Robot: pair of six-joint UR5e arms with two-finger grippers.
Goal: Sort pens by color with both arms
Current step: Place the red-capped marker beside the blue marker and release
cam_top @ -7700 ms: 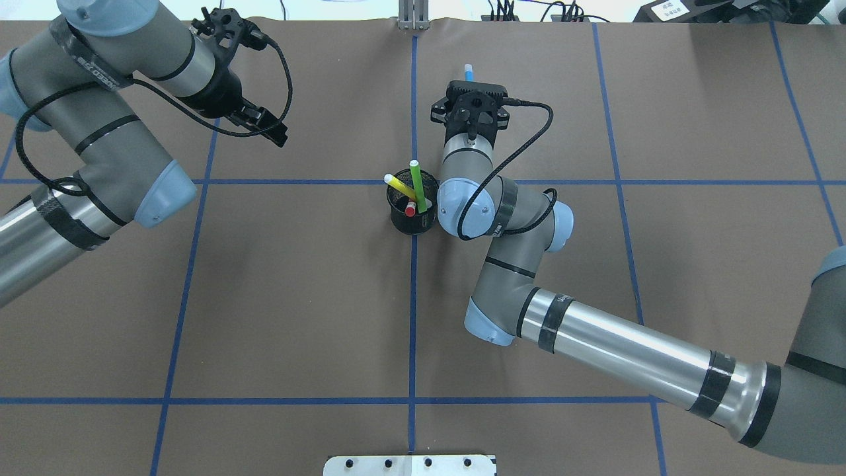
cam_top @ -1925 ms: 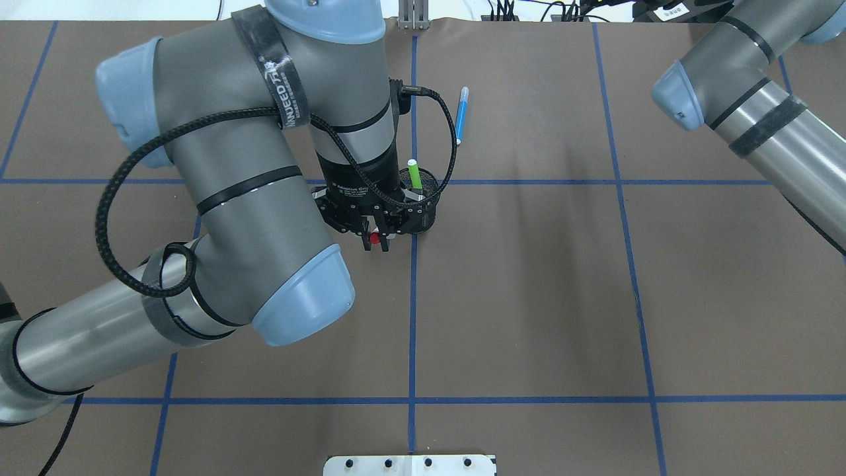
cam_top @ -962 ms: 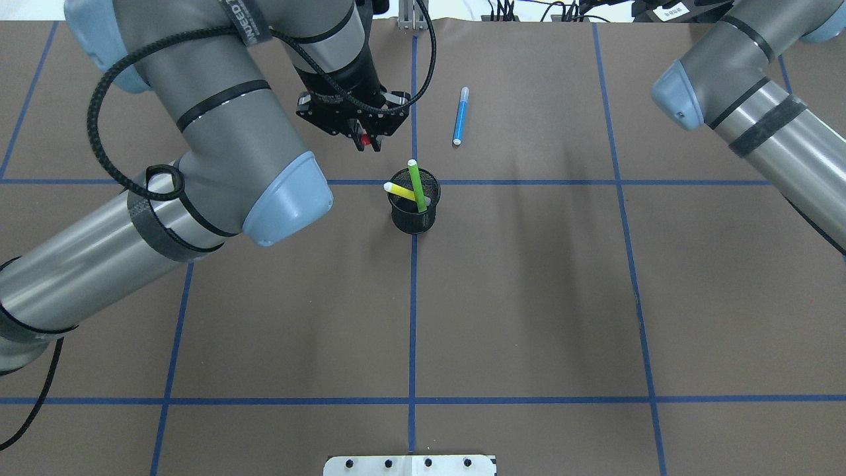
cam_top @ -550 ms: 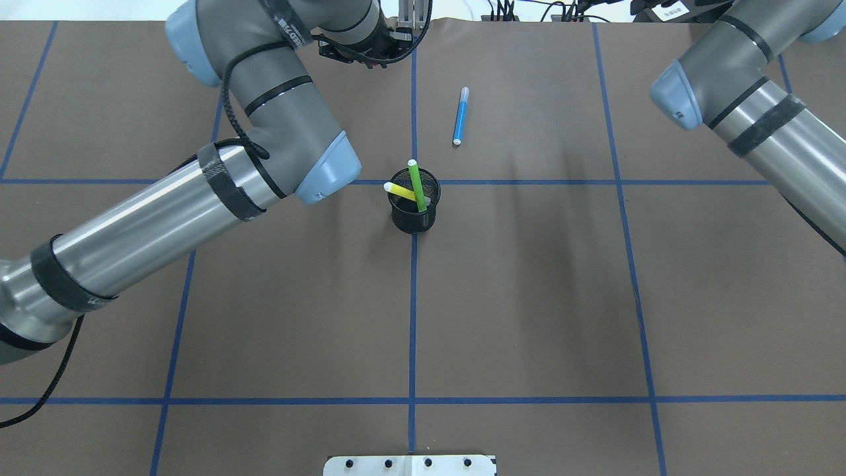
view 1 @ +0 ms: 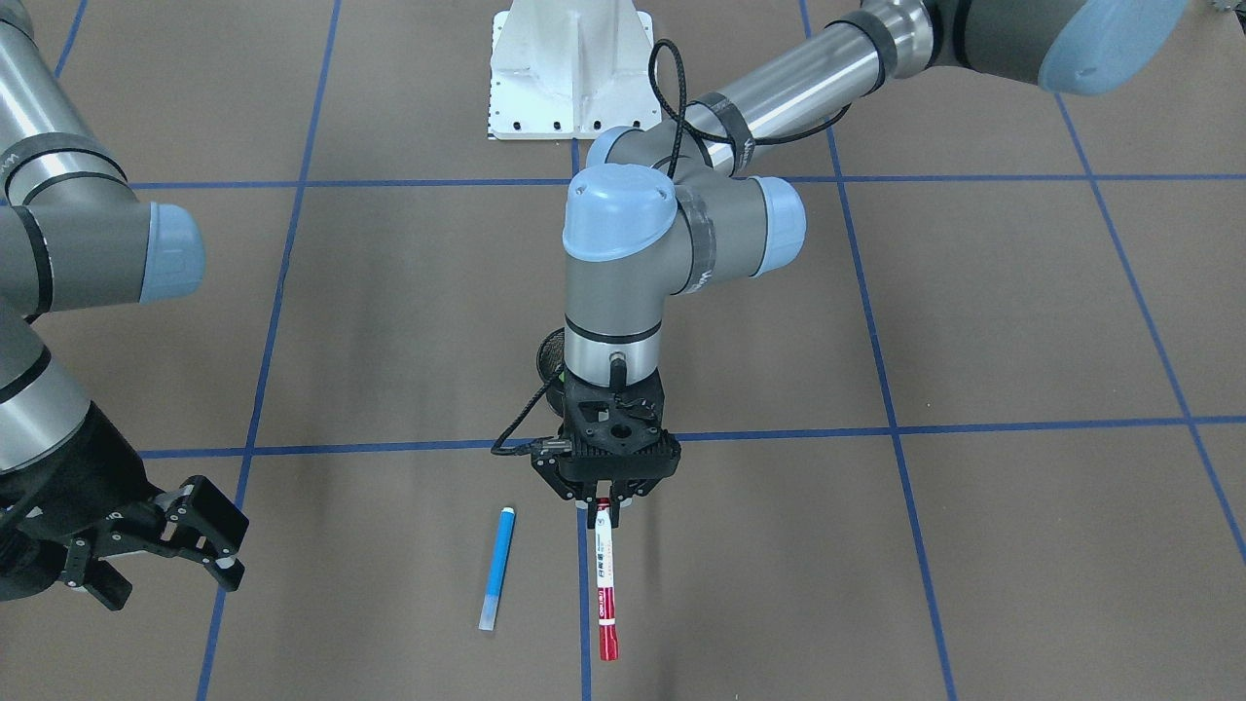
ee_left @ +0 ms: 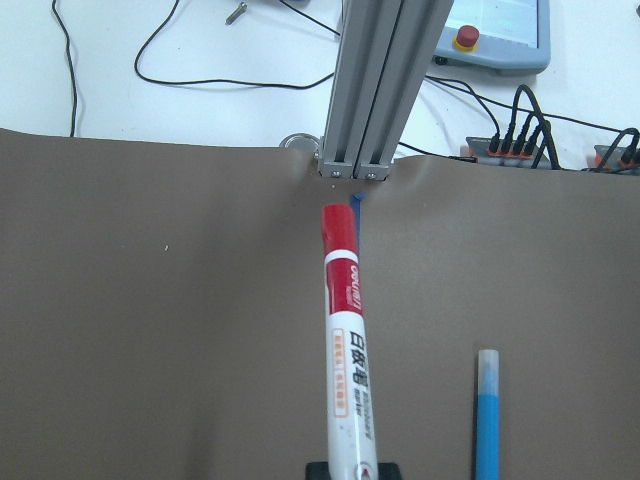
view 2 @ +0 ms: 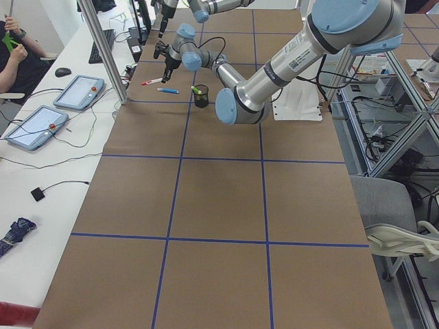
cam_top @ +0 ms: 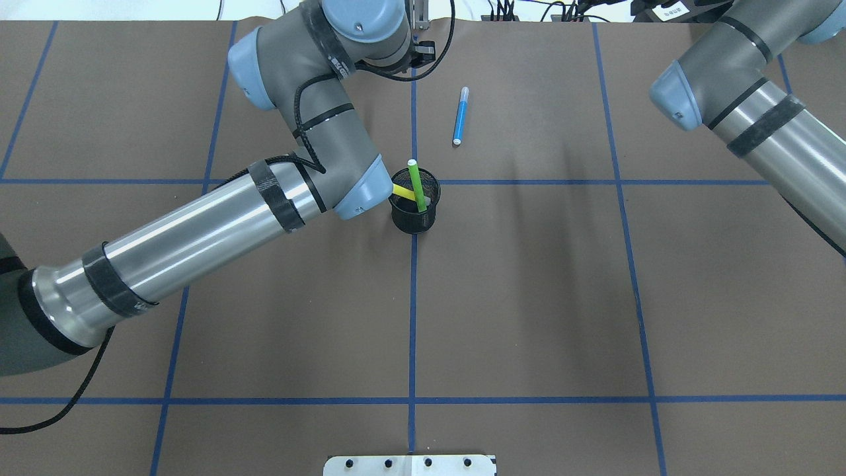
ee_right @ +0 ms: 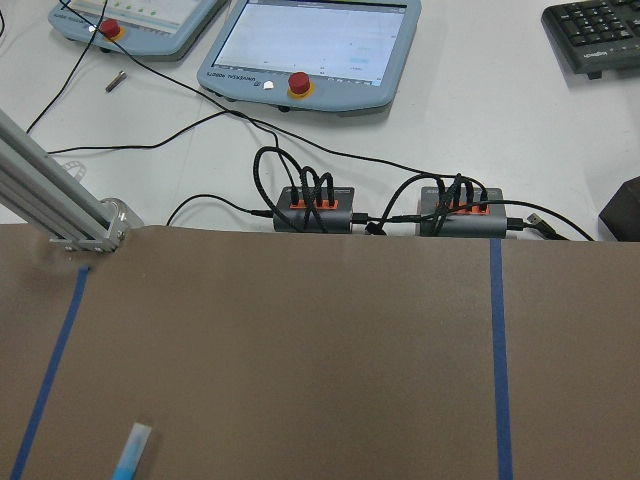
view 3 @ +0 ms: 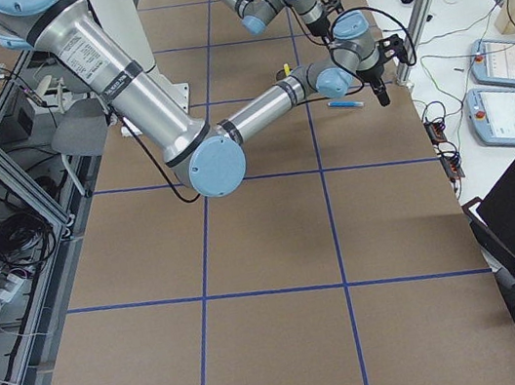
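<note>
- Firstly, front view: left gripper (view 1: 604,499) pinches one end of the red pen (view 1: 605,582); blue pen (view 1: 496,567) lies on the mat (view 1: 973,312) just beside it; right gripper (view 1: 161,563) is spread, well apart.
- Overhead: green pen (cam_top: 416,186) and yellow pen (cam_top: 402,192) stand tilted in the cup (cam_top: 411,223); blue pen lies flat beyond it.
- Left wrist: red pen runs out from the jaws toward a metal post (ee_left: 370,90); blue pen is at its right.

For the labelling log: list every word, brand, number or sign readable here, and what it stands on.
"白板笔", as best it reads: black print on the white-barrelled, red-capped marker pen held in the left tool.
White lettering on that pen's red band: too small to read.
White print on the black strap of the left arm: blurred.
White label beyond the table's far edge: too small.
</note>
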